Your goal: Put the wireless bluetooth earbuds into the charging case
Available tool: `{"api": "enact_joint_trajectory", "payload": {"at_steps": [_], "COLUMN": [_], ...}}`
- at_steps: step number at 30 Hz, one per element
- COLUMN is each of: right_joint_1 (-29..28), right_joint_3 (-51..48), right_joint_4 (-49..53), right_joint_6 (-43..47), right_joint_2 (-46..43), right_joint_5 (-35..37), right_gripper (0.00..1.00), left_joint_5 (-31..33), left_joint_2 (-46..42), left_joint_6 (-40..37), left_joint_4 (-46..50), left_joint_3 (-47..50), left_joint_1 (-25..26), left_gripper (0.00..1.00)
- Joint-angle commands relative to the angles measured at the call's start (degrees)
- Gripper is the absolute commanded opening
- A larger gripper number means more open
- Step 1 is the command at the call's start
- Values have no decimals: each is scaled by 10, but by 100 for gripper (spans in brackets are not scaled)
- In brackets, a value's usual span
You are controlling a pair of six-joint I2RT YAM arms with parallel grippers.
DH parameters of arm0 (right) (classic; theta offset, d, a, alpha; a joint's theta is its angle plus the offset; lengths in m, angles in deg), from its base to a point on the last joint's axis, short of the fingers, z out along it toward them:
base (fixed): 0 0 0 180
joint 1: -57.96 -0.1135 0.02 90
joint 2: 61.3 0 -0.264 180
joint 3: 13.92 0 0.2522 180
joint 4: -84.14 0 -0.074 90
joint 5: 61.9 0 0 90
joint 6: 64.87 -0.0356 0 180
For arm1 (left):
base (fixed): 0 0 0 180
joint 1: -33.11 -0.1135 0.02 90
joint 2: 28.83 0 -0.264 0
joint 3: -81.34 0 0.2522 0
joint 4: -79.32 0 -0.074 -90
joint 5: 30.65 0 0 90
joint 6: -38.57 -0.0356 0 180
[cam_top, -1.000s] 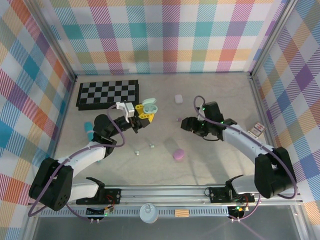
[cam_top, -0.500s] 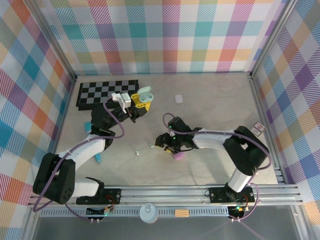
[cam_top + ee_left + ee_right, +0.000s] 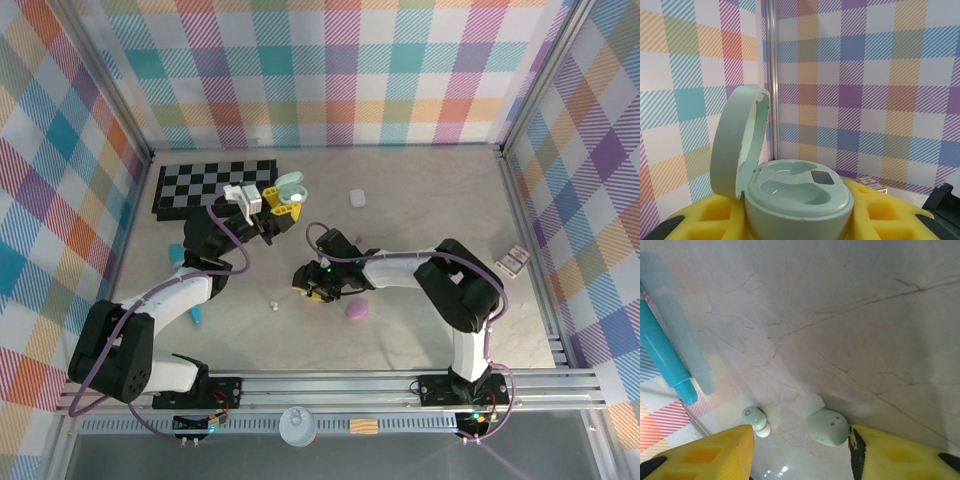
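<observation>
one arm presenting, one arm reaching down

the left gripper is holding the mint charging case upright, its yellow jaws pinching the case body from both sides. the lid is standing hinged open at the left of the wrist view, and the moulded wells are facing up, uncovered. from above, the case is sitting just beside the right end of the checkerboard, toward the back left of the desk.

the right gripper is stretching across to the middle of the desk and pointing down at the marbled surface, its jaws standing spread and gripping nothing. the first earbud, a mint bean, is lying against or just beside the tip of the jaw at the right of the wrist view. the second earbud, mint with a white tip, is lying just beside the tip of the other jaw. both are resting on the desk, apart from each other. a teal cylinder is lying farther off at the upper left of that view. in the overhead view a purple case is resting closed near the right gripper, and a pale case is lying nearer the back wall.
</observation>
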Motion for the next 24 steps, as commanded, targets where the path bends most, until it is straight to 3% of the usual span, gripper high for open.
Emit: {"api": "enact_joint_trajectory", "payload": {"at_steps": [1, 20, 24], "right_joint_1": [0, 12, 12], "right_joint_3": [21, 61, 58], "right_joint_4": [-2, -6, 7], "right_joint_6": [1, 58, 112], "right_joint_2": [21, 55, 51], "right_joint_5": [-15, -56, -68], "right_gripper": [53, 46, 47], "left_joint_5": [-7, -6, -5], "left_joint_2": [-5, -12, -11], "left_joint_6": [2, 3, 3], "left_joint_4": [-29, -27, -26], "left_joint_3": [-7, -3, -3], "left_joint_1": [-5, -6, -6], "left_gripper": [32, 32, 32]}}
